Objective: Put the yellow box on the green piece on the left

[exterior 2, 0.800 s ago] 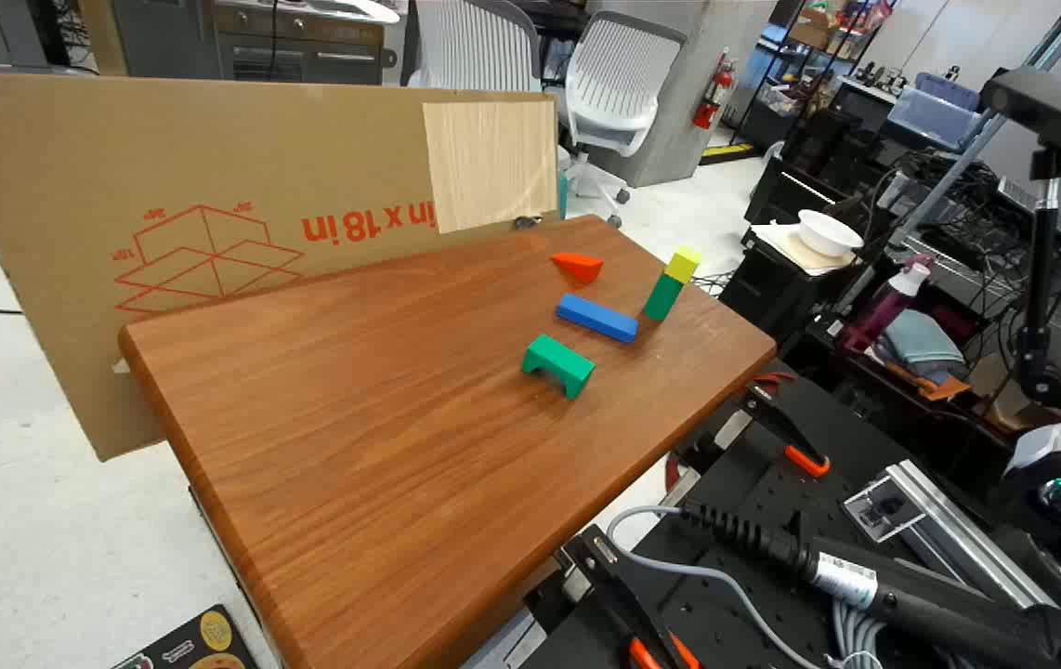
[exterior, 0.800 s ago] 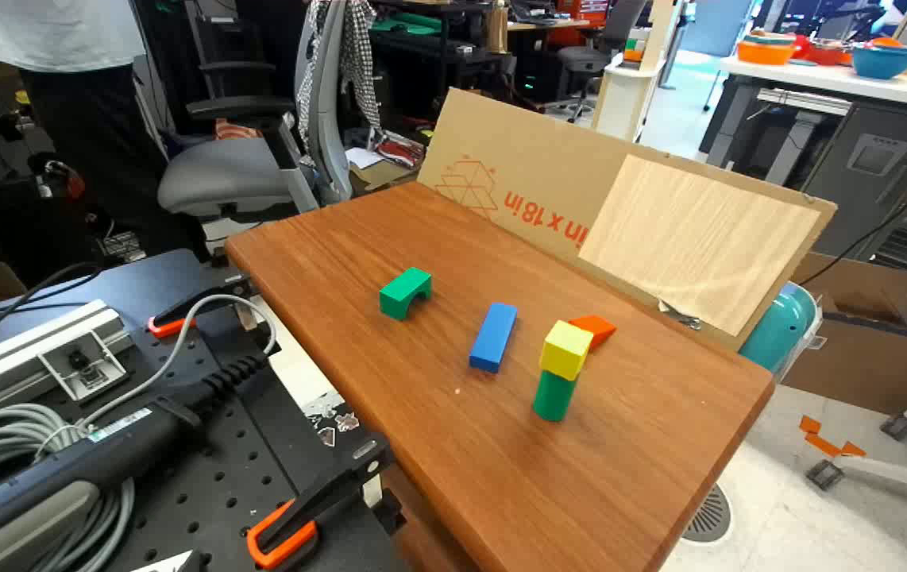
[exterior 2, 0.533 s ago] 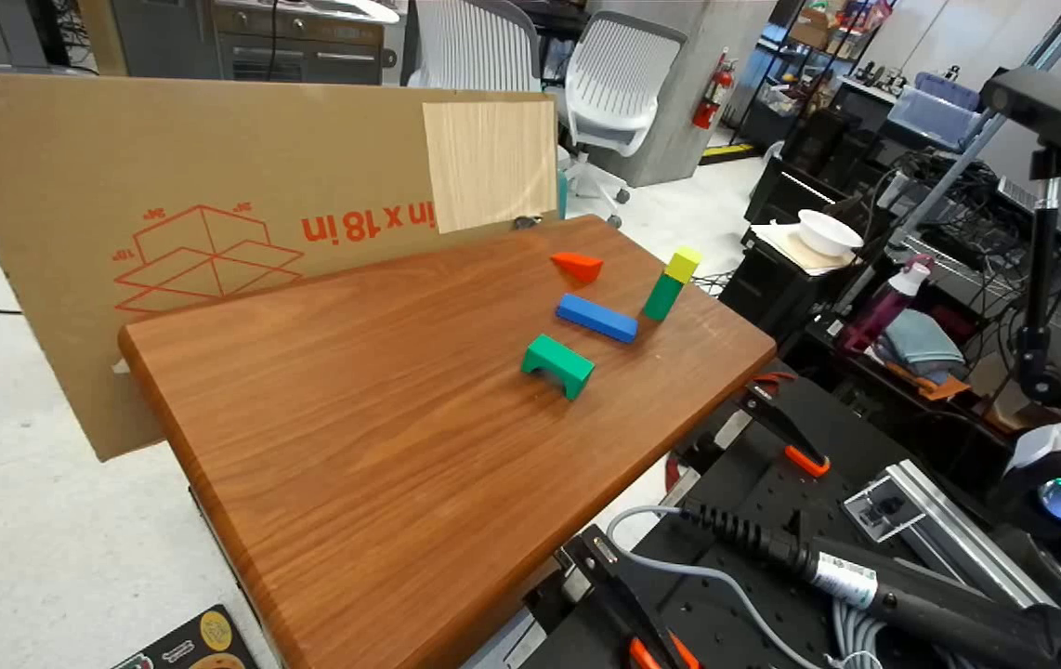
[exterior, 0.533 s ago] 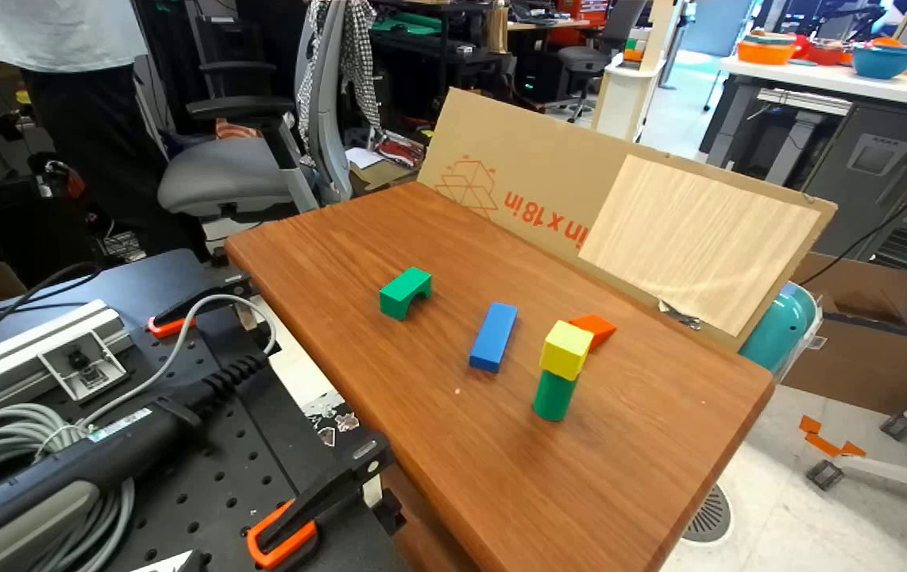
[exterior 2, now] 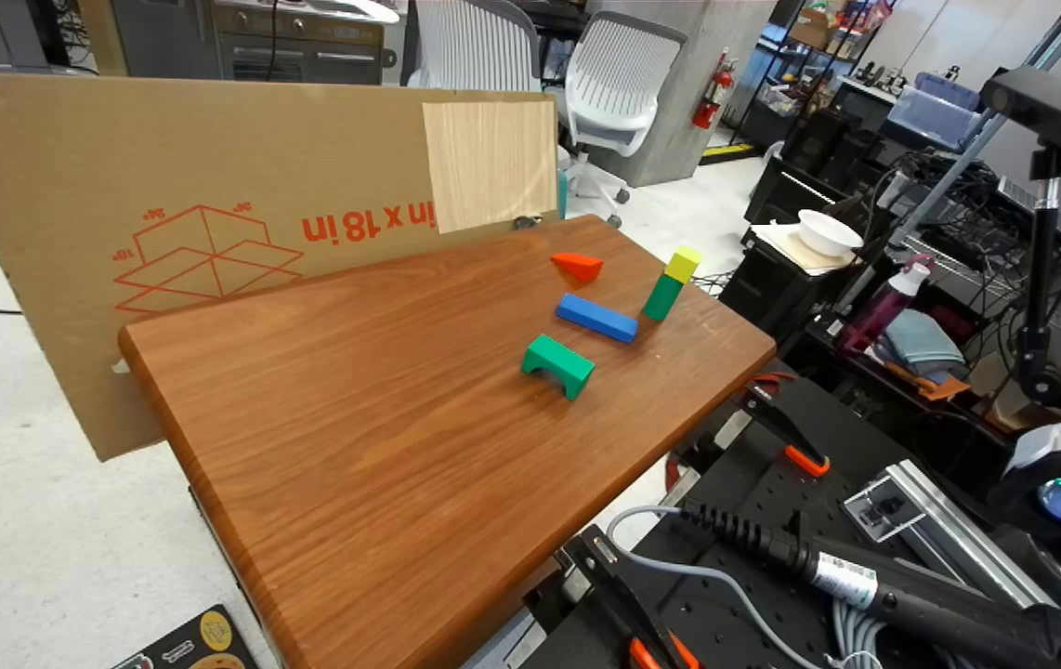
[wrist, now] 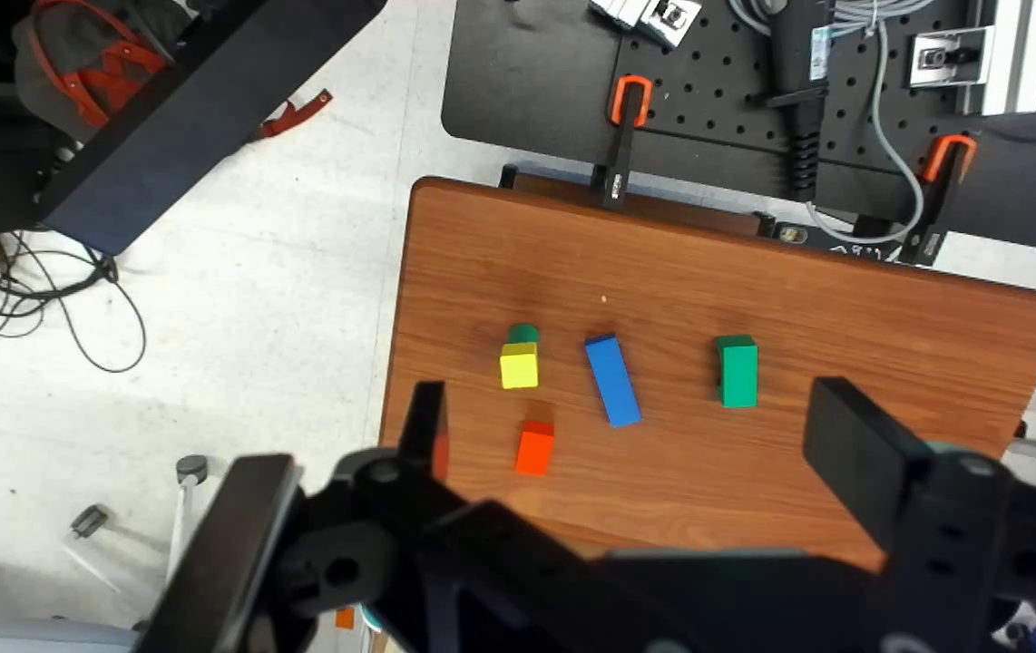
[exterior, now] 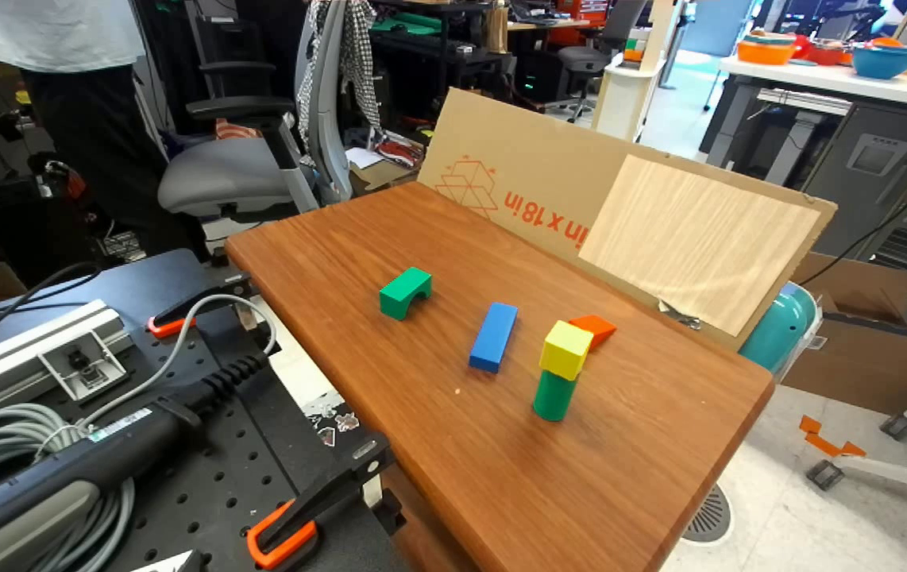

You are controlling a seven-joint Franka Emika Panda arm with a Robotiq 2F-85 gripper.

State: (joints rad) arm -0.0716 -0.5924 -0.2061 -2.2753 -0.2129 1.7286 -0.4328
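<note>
One bright yellow cube (exterior: 566, 350), one squat green arch (exterior: 404, 293), pincer (wrist: 630, 413) spread apart

FREE: gap between blue bar (exterior: 494, 337) and green arch (exterior: 405, 292) | OBSTACLES: yellow cube (exterior: 566, 350) on green cylinder (exterior: 555, 396); cardboard panel (exterior 2: 215, 153) lines desk (exterior 2: 354, 446) edge

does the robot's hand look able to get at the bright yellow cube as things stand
Probably yes: the black hand is open, nothing shows between it and the yellow cube in the wrist view, and the cube sits raised on a green cylinder, clear of the red-orange wedge.
</note>
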